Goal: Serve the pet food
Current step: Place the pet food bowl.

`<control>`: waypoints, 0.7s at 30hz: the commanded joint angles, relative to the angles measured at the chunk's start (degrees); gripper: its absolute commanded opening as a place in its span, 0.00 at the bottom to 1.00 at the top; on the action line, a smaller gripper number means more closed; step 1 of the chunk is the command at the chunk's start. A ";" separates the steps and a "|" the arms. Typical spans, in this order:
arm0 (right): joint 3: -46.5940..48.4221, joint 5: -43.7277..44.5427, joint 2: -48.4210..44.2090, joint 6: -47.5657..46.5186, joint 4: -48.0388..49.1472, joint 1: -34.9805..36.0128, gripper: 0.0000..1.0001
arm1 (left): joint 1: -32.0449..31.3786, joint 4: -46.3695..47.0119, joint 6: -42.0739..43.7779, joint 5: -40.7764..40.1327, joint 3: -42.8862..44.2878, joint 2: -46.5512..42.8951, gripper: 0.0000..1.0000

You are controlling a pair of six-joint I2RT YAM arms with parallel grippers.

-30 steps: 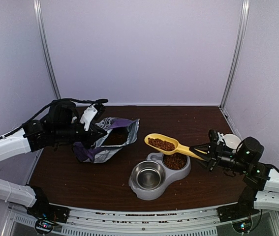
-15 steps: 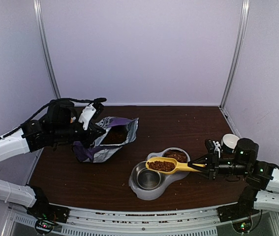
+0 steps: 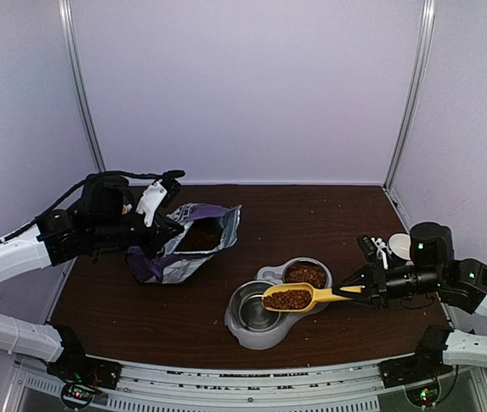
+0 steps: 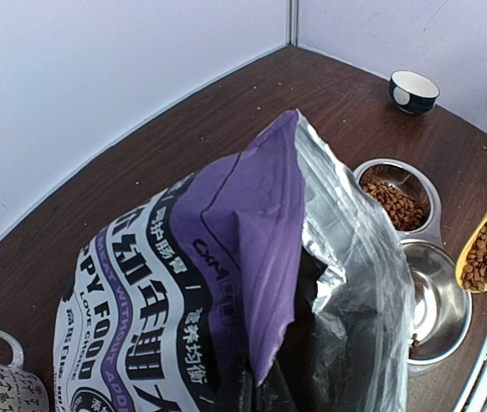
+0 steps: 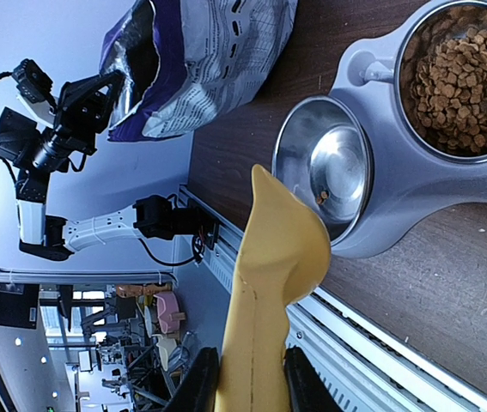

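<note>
My right jaws clamped the scoop (image 5: 270, 257) handle, its pet food (image 3: 288, 299) hidden from that wrist; my left jaws pinched the bag (image 4: 226, 257), mostly hidden behind it.

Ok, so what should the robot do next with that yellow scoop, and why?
Probably tip the scoop over the nearly empty bowl. The right pincer holds it full of pet food above that bowl's edge, and the other bowl is already filled.

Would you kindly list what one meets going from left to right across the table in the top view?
In order: bag → double bowl → right gripper → cup. The scoop overlaps the double bowl, so I omit it.
</note>
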 commanded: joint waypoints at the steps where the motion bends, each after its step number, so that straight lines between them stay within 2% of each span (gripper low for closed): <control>1: 2.99 1.16 0.48 -3.00 -2.51 -0.27 0.00 | 0.28 1.63 0.68 -1.32 0.66 -1.13 0.00; 14: 8.34 4.07 3.78 -7.26 -8.15 -0.27 0.00 | 0.28 1.54 0.69 -1.27 0.55 -1.99 0.00; 21: 13.19 5.39 8.06 -11.87 -14.37 -0.27 0.00 | 0.26 1.54 0.61 -1.12 0.57 -2.25 0.00</control>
